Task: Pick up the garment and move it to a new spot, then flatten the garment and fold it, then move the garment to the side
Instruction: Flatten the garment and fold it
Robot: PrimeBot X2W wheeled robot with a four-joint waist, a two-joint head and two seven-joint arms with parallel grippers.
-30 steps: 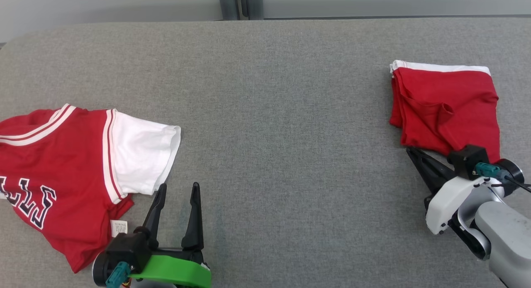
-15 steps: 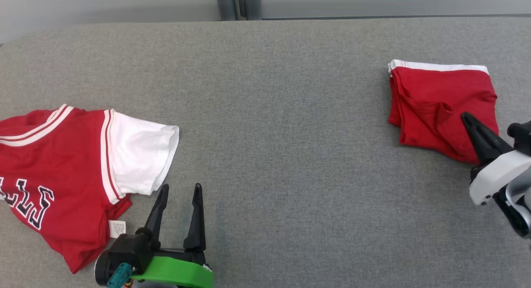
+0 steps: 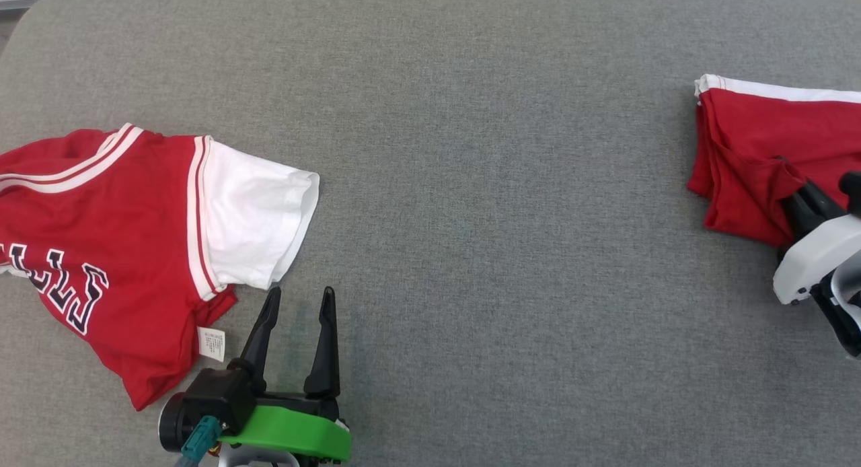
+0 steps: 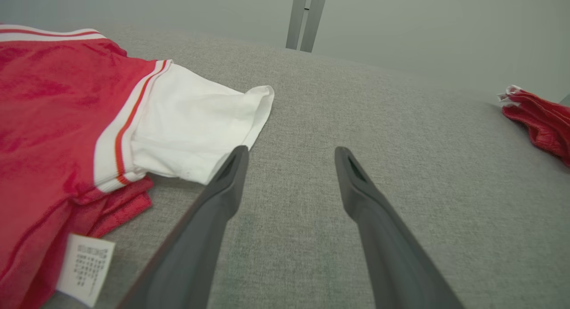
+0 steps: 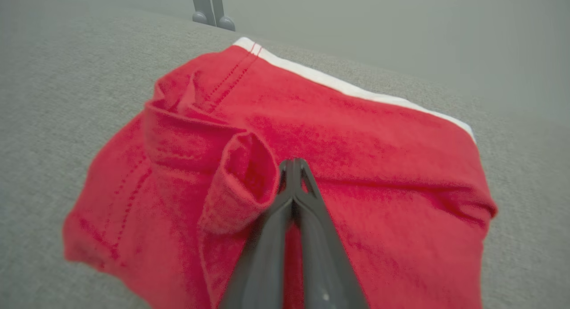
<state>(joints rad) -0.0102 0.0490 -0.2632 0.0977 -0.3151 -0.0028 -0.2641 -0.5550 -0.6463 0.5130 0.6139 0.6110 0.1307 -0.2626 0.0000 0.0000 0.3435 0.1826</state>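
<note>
A wide grey fabric-covered surface (image 3: 504,218) carries two red garments, well apart. At the robot's right lies a folded red garment with a white edge band (image 3: 753,137), a compact packet near the surface's side, which suggests it has been folded and set aside. The right hand (image 5: 294,164) has its two dark fingers pressed together with no cloth visible between them. Its tips are over the packet just beside a rolled-up fold, so it is not gripping, and whether it touches the cloth is unclear. At the robot's left, a red basketball jersey with white short sleeves and dark lettering (image 3: 134,211) lies spread open, one white sleeve (image 3: 252,218) reaching toward the centre and a small white care label (image 3: 211,344) showing at its hem. The left hand (image 3: 301,295) is spread wide and empty, fingers pointing past the sleeve's edge, probably placed there to take this jersey next.
</note>
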